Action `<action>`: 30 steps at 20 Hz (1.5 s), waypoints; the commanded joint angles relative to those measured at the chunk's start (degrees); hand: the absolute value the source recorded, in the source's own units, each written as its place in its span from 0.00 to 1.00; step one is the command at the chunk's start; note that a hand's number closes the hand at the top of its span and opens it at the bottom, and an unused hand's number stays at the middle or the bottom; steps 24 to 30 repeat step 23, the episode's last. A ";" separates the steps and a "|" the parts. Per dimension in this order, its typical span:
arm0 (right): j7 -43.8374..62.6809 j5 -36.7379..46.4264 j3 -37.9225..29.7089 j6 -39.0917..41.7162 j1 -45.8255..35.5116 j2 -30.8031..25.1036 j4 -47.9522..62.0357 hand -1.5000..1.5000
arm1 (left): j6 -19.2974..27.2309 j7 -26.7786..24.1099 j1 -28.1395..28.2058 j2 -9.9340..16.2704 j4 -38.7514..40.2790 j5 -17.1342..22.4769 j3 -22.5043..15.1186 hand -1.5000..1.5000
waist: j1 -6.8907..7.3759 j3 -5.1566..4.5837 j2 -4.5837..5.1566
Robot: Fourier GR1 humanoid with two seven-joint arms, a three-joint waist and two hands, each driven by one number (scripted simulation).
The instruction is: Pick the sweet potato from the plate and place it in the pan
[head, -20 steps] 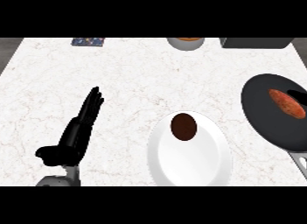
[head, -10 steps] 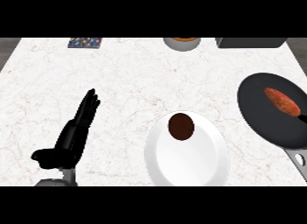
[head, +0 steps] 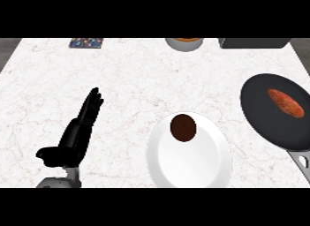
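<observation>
- the left hand [head: 76,132] is showing at the lower left of the head view, over the counter [head: 131,84]; its fingers are lying straight and together, pointing away toward the far side, with the thumb sticking out to the left.
- this hand is holding nothing, and it is not touching any of the objects on the counter.
- only a small dark tip of the right hand is appearing at the far right edge of the view, so little can be said about its fingers.
- the sweet potato [head: 285,103] is lying inside the pan [head: 265,121], in the upper right part of the pan floor, at the right side of the view.
- it is sitting well apart from the left hand, with the plate [head: 190,163] standing between them.
- the sweet potato is looking long and oval, orange-red, with a slightly rough skin, and it is lying slanted.
- the pan is looking round, black and smooth, with a handle running down to the lower right edge.
- the plate is looking white, smooth and round, and a dark brown round item [head: 183,127] is resting on its upper part.
- the counter is showing a white marble pattern with thin pale veins.
</observation>
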 commanded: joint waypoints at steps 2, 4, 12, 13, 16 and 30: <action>5.23 -0.46 2.85 -3.33 3.16 3.53 -10.66 0.00 | -1.17 -0.36 -0.11 0.28 0.68 1.36 1.81 0.50 | 0.28 0.00 0.07; 1.36 -1.44 1.40 1.46 11.57 3.90 -12.71 0.00 | 1.10 2.05 2.07 -1.30 -3.40 -1.35 -1.54 0.50 | 0.08 0.00 0.01; 4.15 0.61 1.48 -0.15 13.27 2.91 -15.85 0.00 | -1.49 2.95 -2.03 0.49 -0.18 0.60 1.78 0.50 | 0.23 0.02 0.10; 2.40 2.92 2.89 -3.28 9.64 3.89 -11.13 0.00 | -0.77 -3.89 -0.25 -1.10 3.08 -0.58 0.86 0.50 | 0.37 0.02 0.13; 2.81 2.22 2.16 -2.00 9.89 2.74 -10.98 0.00 | 0.82 -1.17 1.78 -1.60 -0.92 -1.32 -1.09 0.50 | 0.43 0.03 0.10; -1.70 6.84 2.31 -7.67 12.11 5.15 -12.74 0.00 | -0.11 -0.34 1.56 -0.97 -0.88 -0.99 -0.44 0.50 | 0.44 0.04 0.10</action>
